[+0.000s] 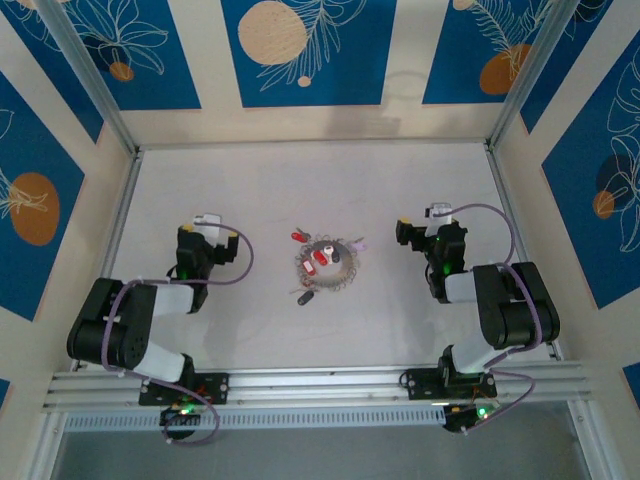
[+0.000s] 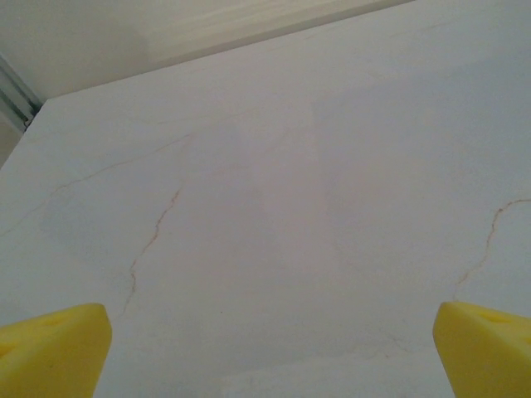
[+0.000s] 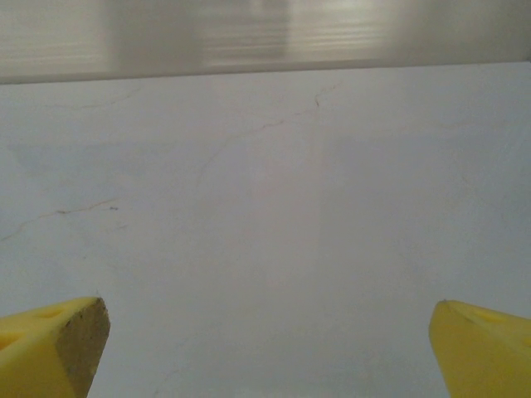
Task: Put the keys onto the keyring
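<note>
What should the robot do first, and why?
Probably bring the right tool toward the keyring. Both it and the left tool stand open over bare table, holding nothing, while the keys lie loose at the ring between them, untouched.

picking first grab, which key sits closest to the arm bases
The black key, alone off the keyring's near edge; red keys and the purple key lie farther back.

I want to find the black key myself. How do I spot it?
Look at the middle of the white table, where a silvery wire keyring lies. Just outside the ring, toward the table's near edge, sits the black key. It is the dark one outside the ring; its neighbours are red keys and a pale purple key.
</note>
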You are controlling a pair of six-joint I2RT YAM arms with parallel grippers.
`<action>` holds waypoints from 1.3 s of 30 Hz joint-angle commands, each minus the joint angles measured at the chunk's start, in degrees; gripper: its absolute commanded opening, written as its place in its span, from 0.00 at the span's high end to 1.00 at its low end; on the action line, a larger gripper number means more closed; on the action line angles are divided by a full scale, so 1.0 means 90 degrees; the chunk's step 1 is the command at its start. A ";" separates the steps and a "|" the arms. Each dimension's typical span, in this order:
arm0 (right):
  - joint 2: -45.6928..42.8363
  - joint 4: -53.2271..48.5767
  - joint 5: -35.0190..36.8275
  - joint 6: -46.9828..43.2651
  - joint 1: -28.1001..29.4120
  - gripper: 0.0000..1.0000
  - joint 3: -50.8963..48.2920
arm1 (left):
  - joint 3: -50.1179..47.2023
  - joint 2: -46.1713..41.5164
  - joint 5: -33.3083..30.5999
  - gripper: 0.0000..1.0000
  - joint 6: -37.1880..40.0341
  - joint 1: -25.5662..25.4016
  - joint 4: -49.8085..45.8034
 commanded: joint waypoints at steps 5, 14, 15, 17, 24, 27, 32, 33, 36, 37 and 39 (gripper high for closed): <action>-0.0074 -0.0231 0.0166 0.0095 0.0005 0.01 0.0067 | 0.0085 0.0429 0.0308 0.01 -0.0369 0.0281 0.0485; -0.0081 -0.0229 0.0119 0.0067 0.0001 0.01 0.0058 | 0.0328 0.0439 0.0863 0.01 -0.0500 0.0545 0.0008; -0.0084 -0.0225 0.0116 0.0074 0.0004 0.01 0.0057 | 0.0328 0.0432 0.0870 0.01 -0.0500 0.0545 0.0002; -0.0076 -0.0218 0.0124 0.0068 0.0006 0.01 0.0057 | 0.0328 0.0432 0.0866 0.01 -0.0502 0.0545 -0.0005; -0.0074 -0.0242 0.0106 0.0074 0.0005 0.01 0.0076 | 0.0321 0.0422 0.0900 0.01 -0.0510 0.0565 -0.0002; -0.0064 -0.0311 0.0074 0.0093 -0.0014 0.01 0.0112 | 0.0323 0.0422 0.0900 0.01 -0.0510 0.0565 -0.0002; -0.0064 -0.0435 -0.0095 0.0151 -0.0114 0.01 0.0173 | 0.0326 0.0422 0.0900 0.01 -0.0510 0.0565 -0.0005; -0.0064 -0.0448 -0.0148 0.0162 -0.0139 0.01 0.0175 | 0.0321 0.0422 0.0892 0.01 -0.0510 0.0565 -0.0005; -0.0083 -0.0421 -0.0188 0.0163 -0.0152 0.01 0.0156 | 0.0327 0.0422 0.0900 0.01 -0.0510 0.0565 -0.0005; -0.0091 -0.0402 -0.0179 0.0163 -0.0152 0.01 0.0146 | 0.0328 0.0422 0.0896 0.01 -0.0509 0.0565 -0.0007; -0.0093 -0.0339 -0.0119 0.0180 -0.0151 0.01 0.0103 | 0.0318 0.0422 0.0900 0.01 -0.0510 0.0563 -0.0004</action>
